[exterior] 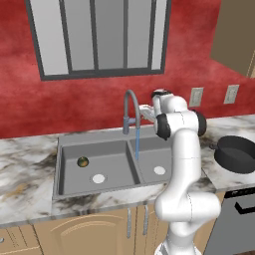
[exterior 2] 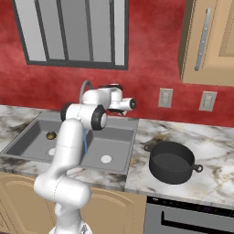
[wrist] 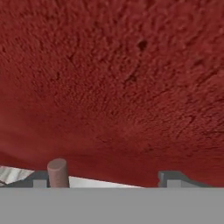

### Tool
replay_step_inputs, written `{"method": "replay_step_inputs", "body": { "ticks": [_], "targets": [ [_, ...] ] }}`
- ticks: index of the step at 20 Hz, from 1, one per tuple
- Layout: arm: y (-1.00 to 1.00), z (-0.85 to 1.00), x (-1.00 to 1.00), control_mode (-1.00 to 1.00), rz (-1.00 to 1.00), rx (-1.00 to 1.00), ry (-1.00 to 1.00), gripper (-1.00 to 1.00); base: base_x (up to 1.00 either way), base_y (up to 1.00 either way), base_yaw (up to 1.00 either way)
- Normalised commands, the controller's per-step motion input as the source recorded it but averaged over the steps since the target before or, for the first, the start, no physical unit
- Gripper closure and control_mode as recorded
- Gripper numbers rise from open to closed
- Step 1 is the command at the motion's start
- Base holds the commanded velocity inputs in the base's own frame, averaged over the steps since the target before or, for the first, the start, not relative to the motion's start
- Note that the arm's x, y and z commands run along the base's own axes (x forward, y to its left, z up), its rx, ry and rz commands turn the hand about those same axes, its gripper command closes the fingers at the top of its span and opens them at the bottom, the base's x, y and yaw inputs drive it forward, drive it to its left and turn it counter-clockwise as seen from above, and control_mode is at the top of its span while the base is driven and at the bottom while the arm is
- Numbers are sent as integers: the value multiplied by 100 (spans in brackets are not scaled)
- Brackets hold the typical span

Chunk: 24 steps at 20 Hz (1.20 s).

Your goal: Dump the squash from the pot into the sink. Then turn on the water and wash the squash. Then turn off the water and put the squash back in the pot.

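The squash (exterior: 82,162) (exterior 2: 50,135), a small dark green and orange ball, lies in the left basin of the grey sink (exterior: 64,164) (exterior 2: 27,137). A thin blue stream of water (exterior: 137,144) falls from the gooseneck faucet (exterior: 129,102) into the right basin, close to the divider. The black pot (exterior: 235,153) (exterior 2: 172,162) stands on the counter right of the sink and looks empty. My gripper (exterior: 146,112) (wrist: 106,179) is behind the sink by the faucet's base, facing the red wall. Its fingertips (wrist: 39,179) stand wide apart and open, with a short rod (wrist: 57,173) just beside the left one.
A white drain disc (exterior: 98,178) sits near the squash and another drain disc (exterior: 160,170) in the right basin. The red wall (wrist: 113,87) is close ahead of the hand. Marble counter (exterior: 25,174) surrounds the sink, and a stove front (exterior 2: 192,219) is below the pot.
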Motion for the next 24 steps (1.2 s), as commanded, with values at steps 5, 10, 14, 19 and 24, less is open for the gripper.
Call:
{"method": "replay_step_inputs", "body": {
  "ticks": [5,10,14,19,24],
  "targets": [
    [30,1,35,-100,12,6,-5,-100,0,0,0],
    [46,4,27,-100,15,6,-5,-100,0,0,0],
    [59,20,27,-100,15,5,-8,-100,0,0,0],
    [64,33,10,-100,15,4,-11,-100,0,0,0],
    [75,45,0,-100,14,1,-15,-100,0,0,0]
  ]
}}
